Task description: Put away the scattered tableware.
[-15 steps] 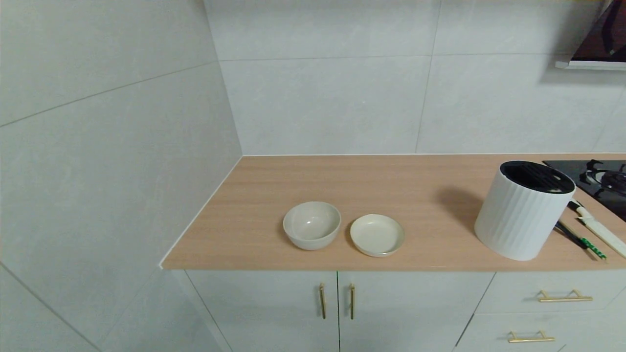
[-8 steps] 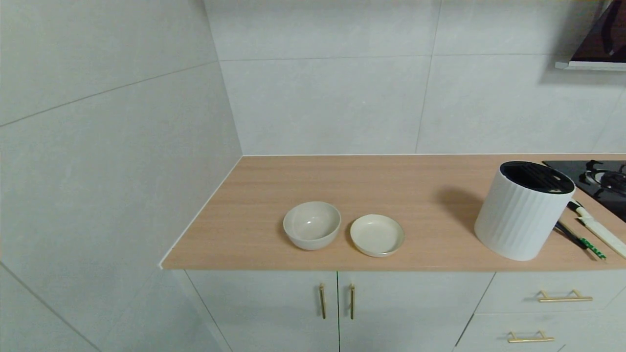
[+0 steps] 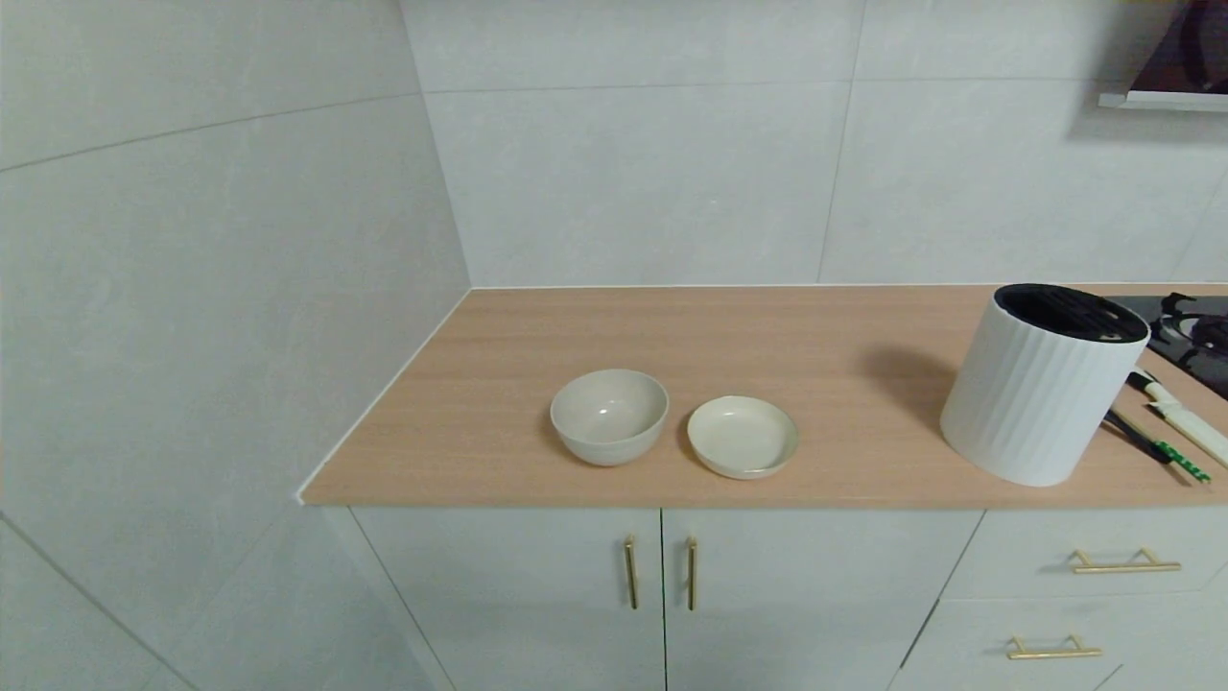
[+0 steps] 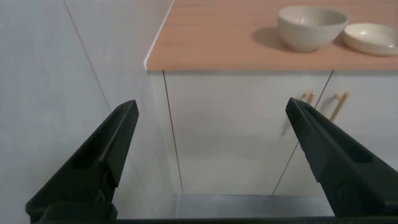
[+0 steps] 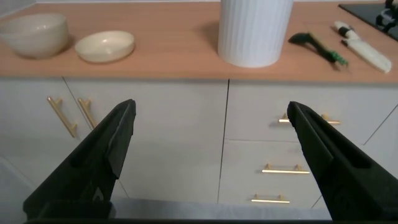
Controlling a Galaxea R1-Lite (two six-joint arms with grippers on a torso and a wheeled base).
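Note:
A pale bowl (image 3: 609, 416) and a shallow cream dish (image 3: 742, 436) sit side by side near the front edge of the wooden counter (image 3: 748, 336). At the right stands a white ribbed holder (image 3: 1044, 393) with a black slotted top. Beside it lie dark chopsticks with green ends (image 3: 1156, 449) and a white-handled knife (image 3: 1182, 431). My left gripper (image 4: 211, 112) hangs open below counter height, facing the cabinet, with the bowl (image 4: 311, 27) and dish (image 4: 373, 37) above it. My right gripper (image 5: 211, 115) is open in front of the drawers, under the holder (image 5: 255, 31), chopsticks (image 5: 318, 48) and knife (image 5: 362, 46).
A tiled wall closes off the counter's left end and back. A black gas hob (image 3: 1185, 331) lies at the far right, a hood (image 3: 1166, 58) above it. Below the counter are cabinet doors with gold handles (image 3: 660, 572) and drawers (image 3: 1122, 561).
The whole head view has shifted: the counter and its things sit slightly higher and closer in the picture, so the camera moved. The tableware itself has not moved.

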